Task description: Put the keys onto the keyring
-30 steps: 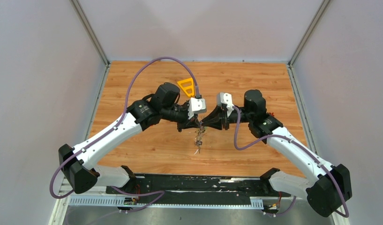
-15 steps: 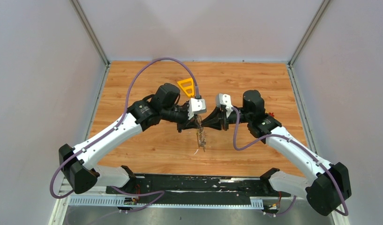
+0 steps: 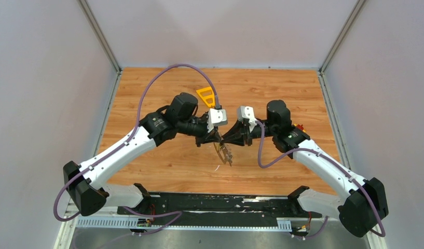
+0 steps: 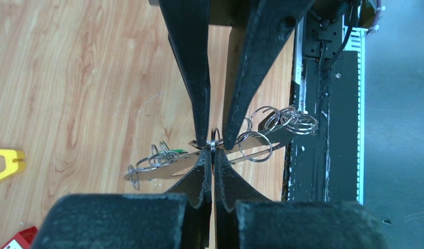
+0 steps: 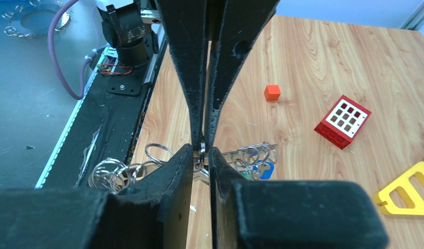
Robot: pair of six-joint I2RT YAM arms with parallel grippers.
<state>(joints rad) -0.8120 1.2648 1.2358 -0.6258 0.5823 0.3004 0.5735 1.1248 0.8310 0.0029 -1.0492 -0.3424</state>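
The grey keyring [image 3: 224, 153] hangs tilted under the two grippers, above the table's middle. In the left wrist view it is a flat grey bar [image 4: 168, 165] strung with several silver split rings. Keys hang on it: a green tag [image 4: 176, 151] and a blue head [image 5: 264, 169] show. My left gripper [image 4: 212, 152] is shut on a small silver ring at its tips. My right gripper [image 5: 202, 152] faces it tip to tip, its jaws close around metal of the keyring. In the top view the left gripper [image 3: 218, 138] and the right gripper [image 3: 224, 139] touch.
A yellow triangular frame [image 3: 206, 96] lies behind the left wrist. A red brick [image 5: 342, 121] and a small orange block [image 5: 272, 92] lie on the wood to the right. The black base rail [image 3: 215, 202] runs along the near edge.
The right wrist has shifted slightly. The hanging bunch has swung from straight down to slanting down to the right.
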